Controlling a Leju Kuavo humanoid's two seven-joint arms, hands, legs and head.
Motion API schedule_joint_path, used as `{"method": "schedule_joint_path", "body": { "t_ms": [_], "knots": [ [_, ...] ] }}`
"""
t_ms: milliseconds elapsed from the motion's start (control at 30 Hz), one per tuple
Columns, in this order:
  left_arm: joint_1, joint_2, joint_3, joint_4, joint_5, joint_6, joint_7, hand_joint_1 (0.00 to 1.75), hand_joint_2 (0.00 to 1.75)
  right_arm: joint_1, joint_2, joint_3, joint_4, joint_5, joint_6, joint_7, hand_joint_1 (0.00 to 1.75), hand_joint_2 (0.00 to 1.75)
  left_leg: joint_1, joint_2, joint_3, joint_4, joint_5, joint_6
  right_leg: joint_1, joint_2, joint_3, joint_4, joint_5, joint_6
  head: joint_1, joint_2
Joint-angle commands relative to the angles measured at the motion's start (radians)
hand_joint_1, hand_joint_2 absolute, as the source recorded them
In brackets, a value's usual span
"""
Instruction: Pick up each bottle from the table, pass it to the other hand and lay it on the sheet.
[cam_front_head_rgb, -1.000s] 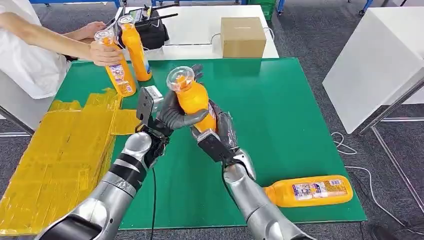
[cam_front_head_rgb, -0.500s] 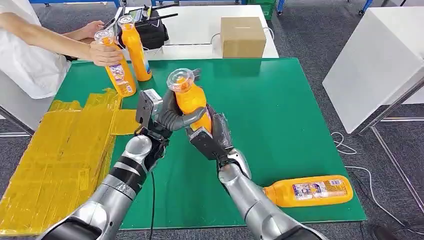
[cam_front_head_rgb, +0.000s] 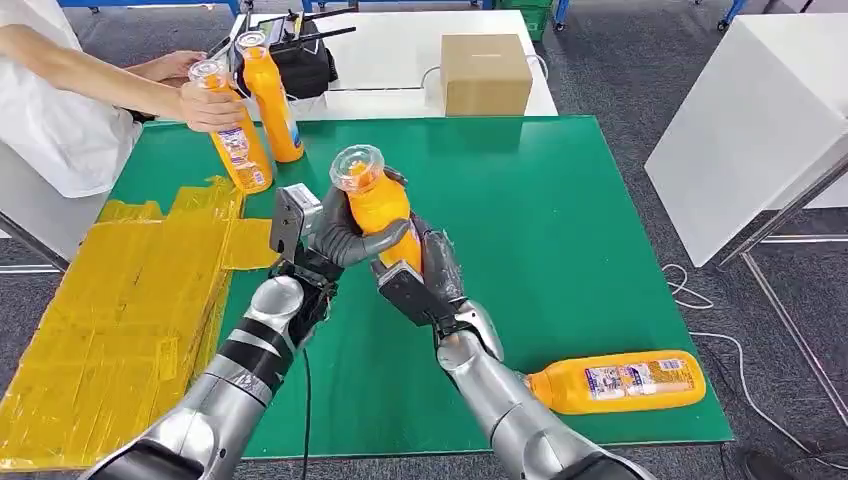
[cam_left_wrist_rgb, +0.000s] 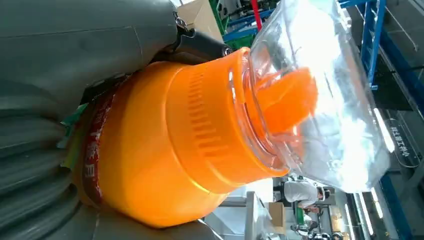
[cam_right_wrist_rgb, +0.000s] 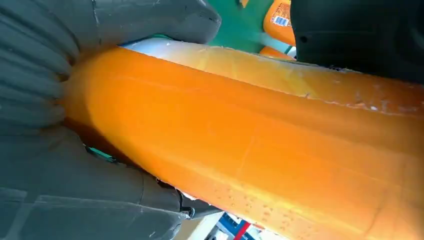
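Cardboard box (cam_front_head_rgb: 486, 73) on white table (cam_front_head_rgb: 400, 60) behind.

Held orange bottle (cam_front_head_rgb: 378, 205): lower body hidden behind left hand (cam_front_head_rgb: 340, 235) and right hand (cam_front_head_rgb: 420, 270). Label print (cam_left_wrist_rgb: 92, 155): illegible, partly covered. Person (cam_front_head_rgb: 60, 90): cut off at frame edge.

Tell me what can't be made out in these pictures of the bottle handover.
- Held bottle: label and base, head view, covered by left hand and right hand.
- Lying bottle: cap end, head view, hidden behind the right arm.
- Label print, left wrist view: mostly behind the hand's grey cover.
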Motion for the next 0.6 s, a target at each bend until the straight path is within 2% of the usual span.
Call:
{"method": "schedule_joint_path", "body": {
  "t_ms": [33, 233, 267, 300, 333, 433, 600],
  "knots": [
    [-0.039, -0.007, -0.047, 0.032, -0.014, 0.02, 0.006, 1.75, 1.75, 0.009, -0.014, 0.042, 0.01, 0.074, 0.003, -0.017, 1.75, 1.75, 0.001, -0.002, 0.003, 0.0, -0.001, -0.001, 0.001, -0.002, 0.004, -0.001, -0.002, -0.001, 0.0, 0.0],
    [-0.044, -0.003, -0.031, 0.038, -0.016, 0.026, 0.005, 1.75, 1.75, 0.025, -0.033, -0.009, -0.101, 0.093, 0.002, -0.023, 1.75, 1.75, 0.0, -0.002, 0.001, 0.0, 0.0, 0.0, 0.001, -0.002, 0.002, 0.0, -0.001, -0.001, 0.0, 0.0],
    [-0.044, -0.002, -0.027, 0.037, -0.016, 0.028, 0.006, 1.75, 1.75, 0.035, -0.037, -0.016, -0.138, 0.096, 0.003, -0.024, 1.66, 1.75, 0.002, -0.002, 0.003, 0.001, -0.002, -0.001, 0.002, -0.003, 0.004, -0.001, -0.002, -0.001, 0.0, 0.0],
    [-0.044, -0.001, -0.025, 0.036, -0.017, 0.03, 0.007, 1.75, 1.75, 0.043, -0.038, -0.023, -0.163, 0.097, 0.002, -0.025, 0.66, 1.75, 0.001, -0.002, 0.001, 0.0, -0.001, -0.001, 0.001, -0.002, 0.002, 0.0, -0.001, -0.001, 0.0, 0.0],
    [-0.043, 0.0, -0.019, 0.032, -0.019, 0.037, 0.007, 1.75, 1.75, 0.063, -0.04, -0.038, -0.219, 0.095, -0.012, -0.032, 0.0, 1.75, 0.002, -0.002, 0.005, 0.001, -0.003, -0.001, 0.003, -0.003, 0.007, -0.001, -0.002, -0.002, 0.0, 0.0],
    [-0.058, 0.012, -0.005, 0.034, -0.039, 0.068, 0.016, 1.75, 1.75, 0.113, -0.058, -0.041, -0.371, 0.103, -0.001, -0.01, 0.0, 1.75, 0.001, -0.001, 0.002, 0.001, -0.002, -0.001, 0.001, -0.002, 0.003, 0.0, -0.002, -0.001, 0.0, 0.0],
    [-0.062, 0.013, -0.002, 0.036, -0.041, 0.068, 0.018, 1.75, 1.75, 0.12, -0.061, -0.039, -0.383, 0.105, 0.003, -0.003, 0.0, 1.75, 0.001, -0.001, 0.002, 0.0, -0.001, -0.001, 0.001, -0.001, 0.002, 0.0, -0.001, -0.001, 0.0, 0.0]
  ]
}}
